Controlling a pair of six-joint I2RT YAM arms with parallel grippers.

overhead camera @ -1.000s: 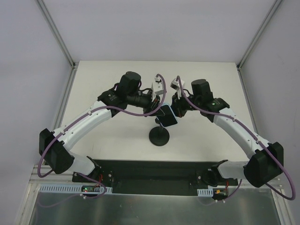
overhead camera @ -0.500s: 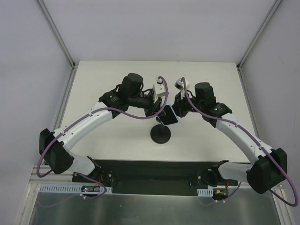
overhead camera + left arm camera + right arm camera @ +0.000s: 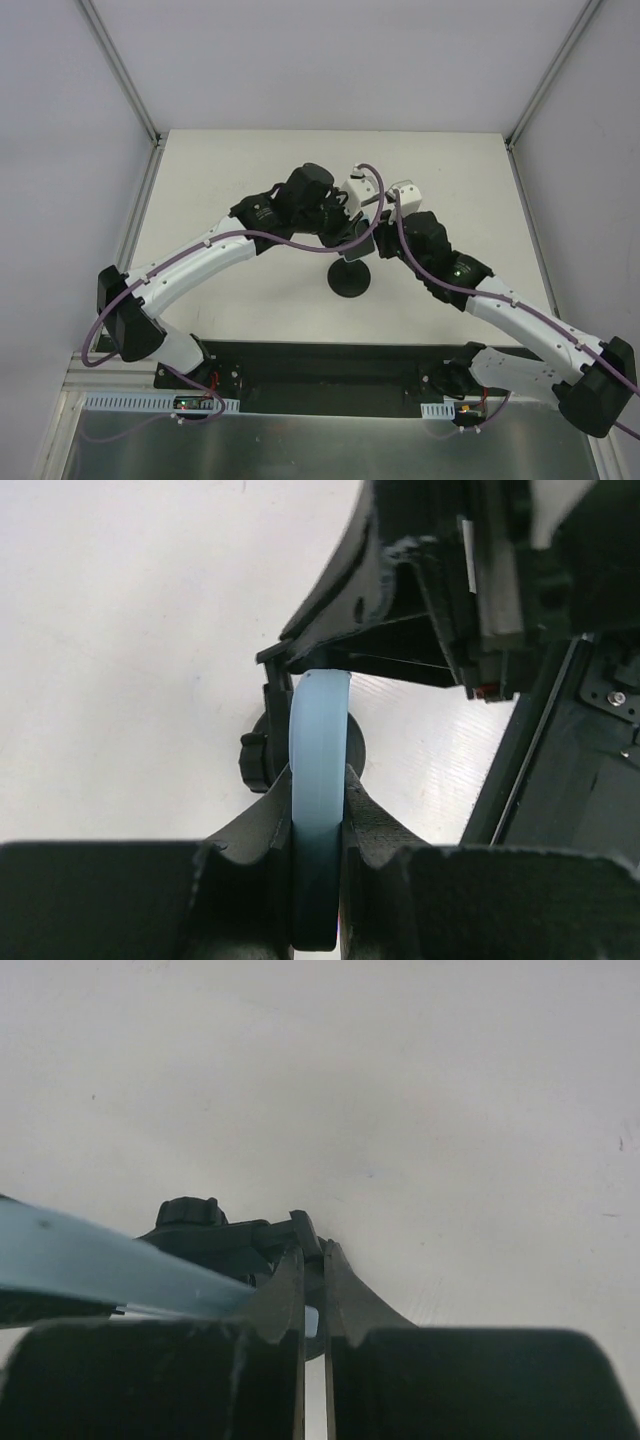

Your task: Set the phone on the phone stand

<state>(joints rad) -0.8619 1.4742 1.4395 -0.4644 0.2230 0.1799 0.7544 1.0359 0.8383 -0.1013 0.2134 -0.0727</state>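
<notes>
The phone [image 3: 318, 730] shows edge-on in the left wrist view, with a light blue rim. My left gripper [image 3: 318, 775] is shut on it, one finger on each face. The phone also shows as a blue band in the right wrist view [image 3: 100, 1260]. The black phone stand [image 3: 351, 281] stands on its round base at mid table. Its knob and clamp head [image 3: 205, 1228] lie right behind the phone. My right gripper [image 3: 313, 1250] is shut on a thin black tab of the stand's clamp head. In the top view both grippers, left [image 3: 345, 235] and right [image 3: 376, 246], meet above the base and partly hide the phone.
The white table [image 3: 250, 160] has metal frame posts at its back corners [image 3: 155, 140]. Purple cables loop over both arms. A black base plate [image 3: 330, 365] runs along the near edge.
Both grippers have shifted and turned above the stand. The right arm's elbow has swung down and out. The phone's screen shows less from above. The stand base has slid slightly right.
</notes>
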